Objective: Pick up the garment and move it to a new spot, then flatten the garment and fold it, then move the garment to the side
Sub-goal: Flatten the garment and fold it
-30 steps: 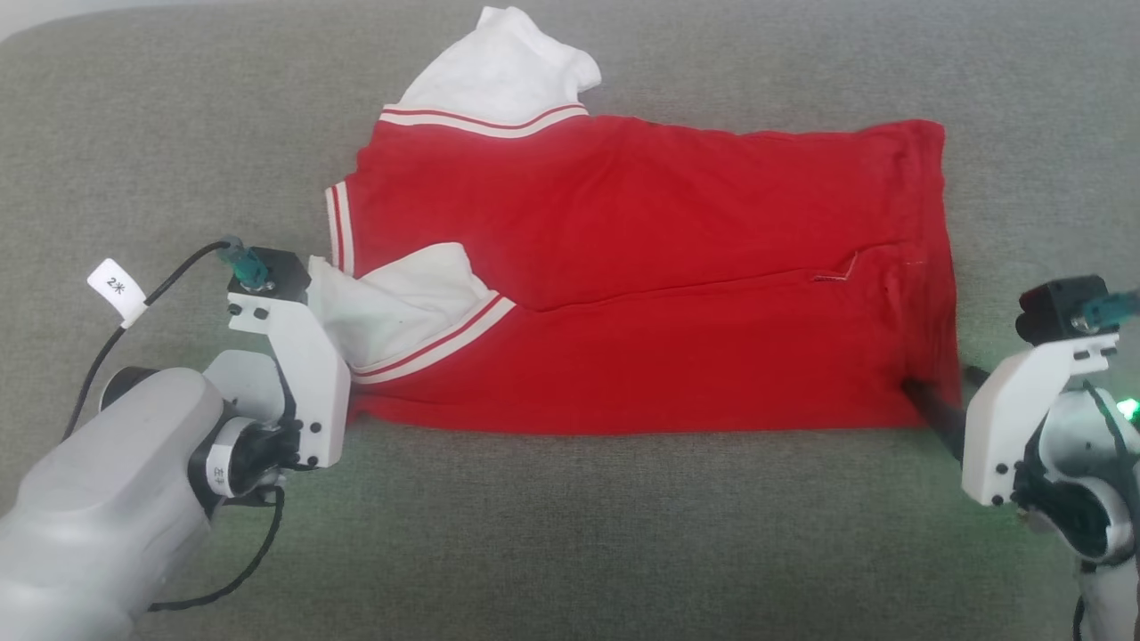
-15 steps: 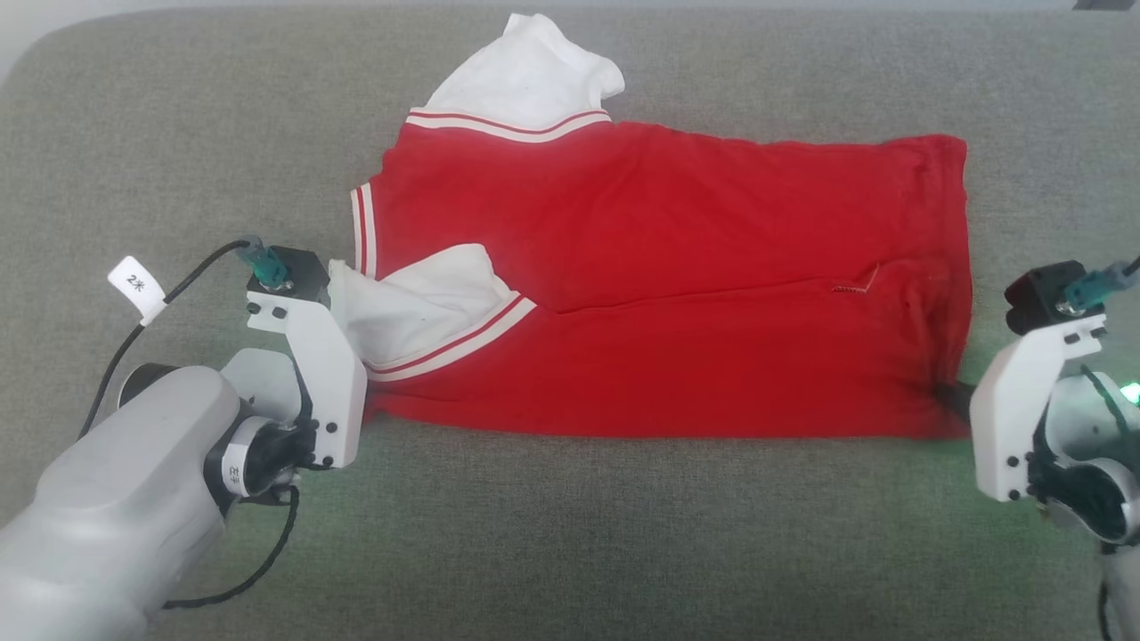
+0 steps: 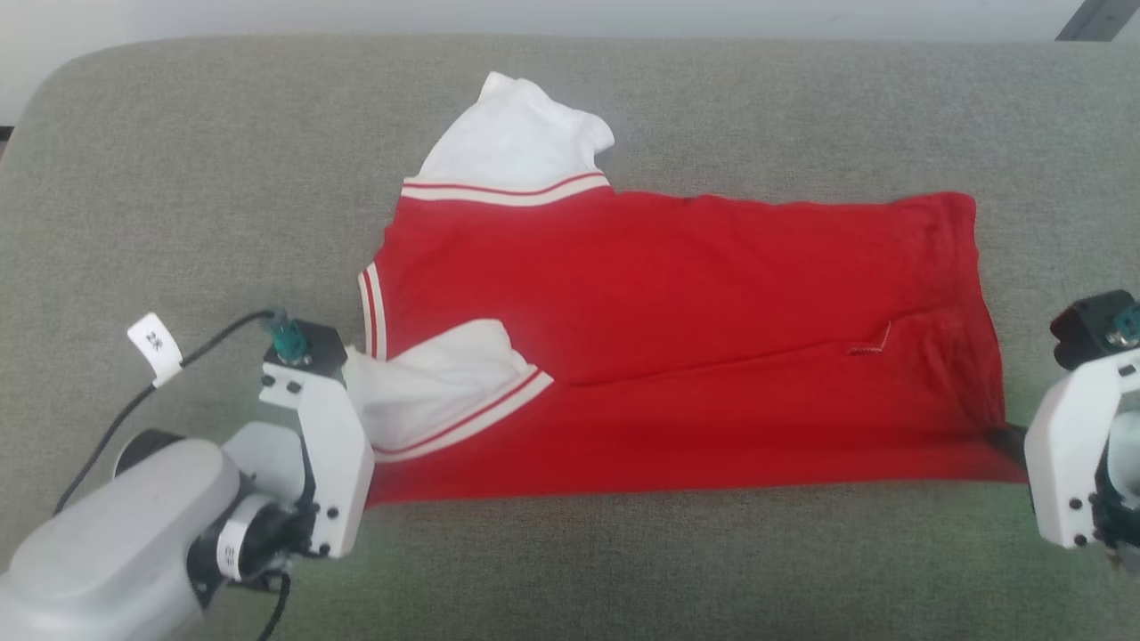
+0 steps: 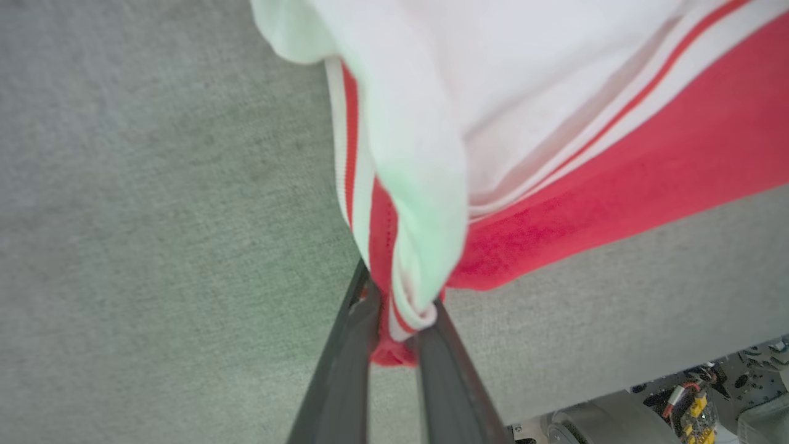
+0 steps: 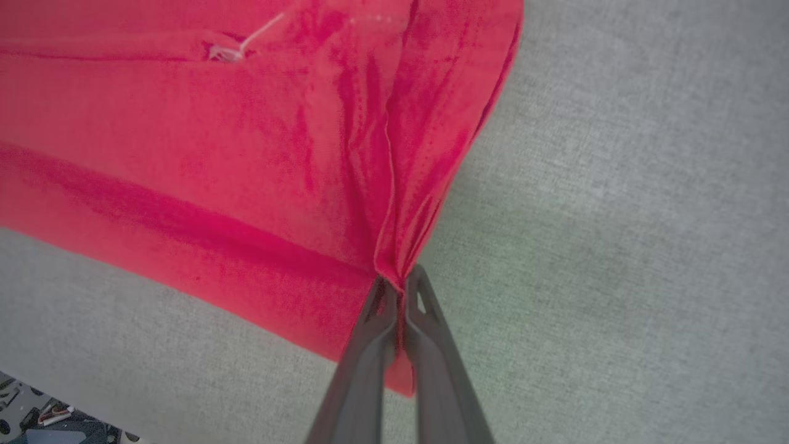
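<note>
The garment (image 3: 677, 338), a red jersey with white panels and red-white striped trim, lies folded lengthwise on the grey cushion (image 3: 570, 570). My left gripper (image 4: 400, 308) is shut on the bunched near left corner, where the red fabric, the trim and a white panel (image 4: 431, 203) meet. In the head view its white wrist mount (image 3: 316, 463) hides the fingers. My right gripper (image 5: 399, 287) is shut on the near right corner of the garment (image 5: 216, 154), which puckers into the fingertips. One dark finger (image 3: 1006, 438) shows at that corner. The near edge runs taut between the two grips.
The cushion's front edge crosses the bottom of both wrist views, with robot base parts and cables (image 4: 696, 401) below it. Bare cushion surrounds the garment on all sides. A pale wall (image 3: 267, 18) runs behind the cushion's back edge.
My right gripper has closed on the near right corner. The near edge is now pulled straight between both grips. The head camera has shifted, so the whole scene sits lower in the picture.
</note>
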Controlling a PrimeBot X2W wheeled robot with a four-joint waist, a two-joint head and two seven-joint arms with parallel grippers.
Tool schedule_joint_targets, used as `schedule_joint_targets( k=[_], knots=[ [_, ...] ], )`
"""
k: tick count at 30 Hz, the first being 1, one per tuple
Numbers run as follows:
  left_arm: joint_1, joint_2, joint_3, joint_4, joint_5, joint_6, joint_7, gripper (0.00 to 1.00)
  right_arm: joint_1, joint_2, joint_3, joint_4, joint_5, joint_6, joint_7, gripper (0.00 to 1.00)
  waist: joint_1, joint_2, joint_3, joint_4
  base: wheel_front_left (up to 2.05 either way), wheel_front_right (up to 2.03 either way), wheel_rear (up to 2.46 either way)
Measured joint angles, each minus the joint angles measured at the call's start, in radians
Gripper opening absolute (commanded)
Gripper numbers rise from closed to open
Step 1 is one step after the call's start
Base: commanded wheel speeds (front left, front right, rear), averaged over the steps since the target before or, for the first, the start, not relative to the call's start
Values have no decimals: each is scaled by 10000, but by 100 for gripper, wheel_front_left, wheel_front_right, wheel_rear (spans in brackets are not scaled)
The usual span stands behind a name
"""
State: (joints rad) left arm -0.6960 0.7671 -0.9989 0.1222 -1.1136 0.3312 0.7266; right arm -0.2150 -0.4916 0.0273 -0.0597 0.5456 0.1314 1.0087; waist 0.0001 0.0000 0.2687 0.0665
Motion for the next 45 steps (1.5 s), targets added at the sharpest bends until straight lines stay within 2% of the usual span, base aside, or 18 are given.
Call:
schedule_joint_targets(
  k=[4,8,9,10,11,12,13,14,15,16,21,26,34,39,45],
  knots=[
    [384,347,-17,-834,-48,481,123,0,458,86,-307,-437,15,0,393,0,0,0,15,5,0,0,0],
    [709,449,-86,-1156,-52,692,82,0,770,339,-506,-558,-42,0,477,0,-1,0,58,-8,0,0,0],
    [709,449,-86,-1156,-52,692,82,18,770,339,-506,-558,-42,0,477,0,-1,0,58,-8,0,0,0],
    [779,439,-117,-1156,-52,692,56,41,826,416,-491,-531,-92,-2,476,0,0,0,66,-16,0,0,0],
    [816,418,-140,-1131,-52,692,6,70,865,481,-460,-477,-130,-2,443,0,0,0,74,-23,0,0,0],
    [816,389,-153,-1114,-35,625,-71,92,872,525,-401,-410,-167,-2,360,13,0,0,83,-30,0,0,0],
    [816,359,-153,-1058,-23,571,-165,100,870,562,-343,-360,-178,-4,255,29,0,0,90,-40,0,0,0],
    [816,328,-148,-993,-25,508,-205,100,866,629,-314,-309,-174,-6,140,60,-1,0,94,-53,0,0,0],
    [816,303,-144,-936,-25,497,-245,100,866,698,-295,-247,-173,-6,31,60,0,0,99,-68,0,0,0],
    [813,286,-136,-901,-25,466,-245,100,864,736,-263,-165,-173,-6,-54,98,-1,0,99,-80,0,0,0],
    [628,485,-88,-1091,117,370,-242,100,810,761,-255,73,-178,-8,-364,100,0,0,54,-155,0,0,0],
    [280,1014,161,-1778,194,430,-134,100,746,746,-397,-71,-215,-8,-886,100,0,0,-12,-300,0,0,0],
    [-902,1689,673,-2372,671,499,125,100,320,1264,-1012,-594,-754,-8,-2640,100,0,0,29,-695,0,0,0],
    [-1811,1484,1016,-1789,679,109,194,100,-360,1799,-1243,-905,-1532,-8,-4498,100,0,0,171,-1118,0,0,0],
    [-3088,1043,1308,-203,855,-754,25,100,-1372,2499,-1126,-790,-2470,-8,-7101,100,0,0,424,-1853,0,0,0]
  ],
)
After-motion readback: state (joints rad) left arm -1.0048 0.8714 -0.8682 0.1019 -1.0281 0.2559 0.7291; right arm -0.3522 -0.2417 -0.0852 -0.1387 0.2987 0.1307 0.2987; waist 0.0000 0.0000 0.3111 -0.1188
